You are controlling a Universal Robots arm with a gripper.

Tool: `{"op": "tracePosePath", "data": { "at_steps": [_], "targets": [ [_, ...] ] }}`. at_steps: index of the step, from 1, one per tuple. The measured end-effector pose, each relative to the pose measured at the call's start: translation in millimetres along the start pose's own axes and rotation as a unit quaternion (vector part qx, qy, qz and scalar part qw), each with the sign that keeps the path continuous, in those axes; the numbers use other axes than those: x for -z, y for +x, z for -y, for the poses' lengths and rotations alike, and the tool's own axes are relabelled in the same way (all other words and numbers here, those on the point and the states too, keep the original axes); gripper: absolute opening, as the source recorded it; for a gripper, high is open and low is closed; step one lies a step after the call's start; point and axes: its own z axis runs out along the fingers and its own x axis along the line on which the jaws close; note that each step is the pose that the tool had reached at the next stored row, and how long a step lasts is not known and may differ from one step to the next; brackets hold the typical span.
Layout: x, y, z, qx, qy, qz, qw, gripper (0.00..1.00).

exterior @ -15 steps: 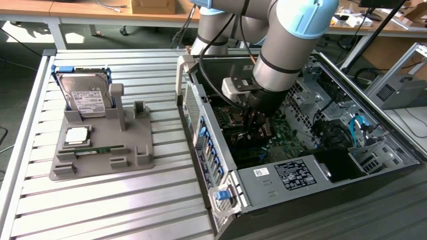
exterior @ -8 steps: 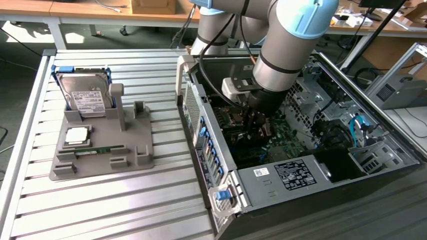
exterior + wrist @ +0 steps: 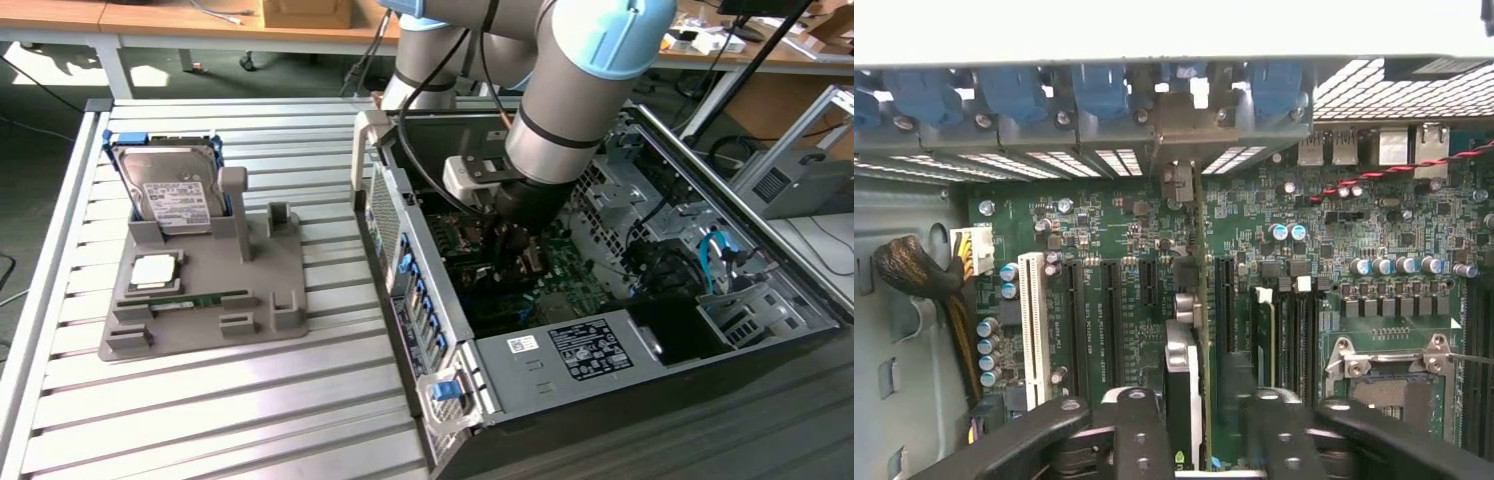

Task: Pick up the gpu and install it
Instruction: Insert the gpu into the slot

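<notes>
The arm reaches down into the open case (image 3: 441, 330), and the gpu (image 3: 1194, 300) stands on edge over the motherboard (image 3: 1104, 250), in line with an expansion slot, its silver bracket end up against the rear slot openings. The end effector (image 3: 1192, 425) straddles the card's near end, one finger (image 3: 1139, 430) on each side; whether the fingers pinch the card or stand just clear of it cannot be told. The pick-up is judged complete and the card placed at its slot, though full seating cannot be confirmed; the hard drive (image 3: 171, 195) and RAM stick (image 3: 200, 300) rest in the holder (image 3: 200, 335) on the tabletop (image 3: 200, 420).
</notes>
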Motion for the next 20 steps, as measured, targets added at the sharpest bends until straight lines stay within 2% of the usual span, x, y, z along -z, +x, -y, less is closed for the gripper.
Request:
{"op": "tracePosePath", "data": {
  "at_steps": [1,7,11,16,18,19,20],
  "targets": [
    [0.0,0.0,0.1,0.0,0.0,0.0,1.0,0.4],
    [2.3,0.0,0.1,0.0,0.0,-0.0002,1.0,0.4],
    [24.4,-1.0,0.2,0.0,0.0003,-0.0001,1.0,0.4],
    [46.5,-5.3,0.3,0.0,0.0004,-0.0002,1.0,0.4],
    [50.8,-8.6,0.2,0.0,0.0005,-0.0004,1.0,0.39],
    [52.0,-10.0,0.2,0.0,0.0004,-0.0011,1.0,0.32],
    [52.4,-11.1,0.1,0.0,0.0004,-0.0013,1.0,0.32]
  ]
}}
